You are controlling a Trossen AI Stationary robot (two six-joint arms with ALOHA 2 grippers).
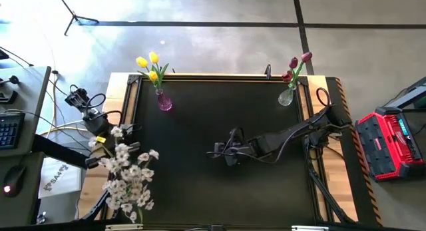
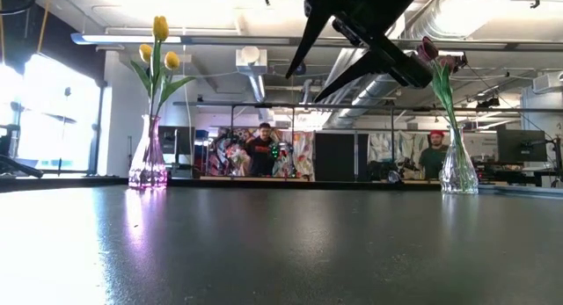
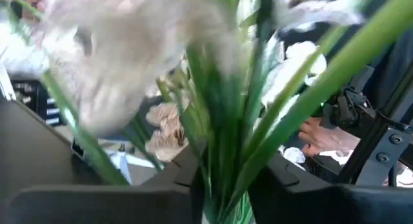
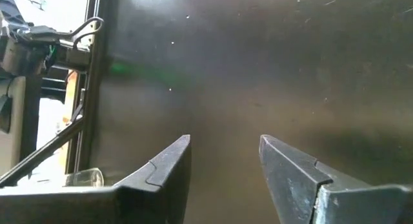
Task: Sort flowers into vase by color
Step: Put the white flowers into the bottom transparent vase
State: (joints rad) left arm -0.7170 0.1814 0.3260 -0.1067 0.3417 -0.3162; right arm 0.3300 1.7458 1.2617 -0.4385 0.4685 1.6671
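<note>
High view: 2 vases stand at the far edge of the black table (image 1: 200,184). A pink vase (image 1: 164,102) at 11 o'clock holds 3 yellow tulips (image 1: 149,64); a clear vase (image 1: 287,96) at 1 o'clock holds the dark red tulips (image 1: 296,66). The white blossom sprays (image 1: 130,171) bunch together at 8 o'clock over the table's left edge, where the left arm reaches in. The right gripper (image 1: 223,151) hangs over the table's middle, well apart from every flower.

Low view: the yellow tulips stand upright in the pink vase at 9 o'clock, the red ones in the clear vase at 3 o'clock. The right gripper's dark fingers come down at 12 o'clock, spread apart with nothing between them. 2 people show in the room beyond.

Left wrist view: green stems (image 3: 222,153) and blurred white petals fill the picture just ahead of the left gripper (image 3: 222,208). A bundle of stems runs down between its fingers, but I cannot tell whether they pinch it or stand loose around it.

Right wrist view: the right gripper's 2 fingers are spread over bare table, holding nothing.

Risk, as I judge it: if the left fingers are loosening, the top-heavy sprays could tip and spill off the table's left edge. A third vase is visible for them.
</note>
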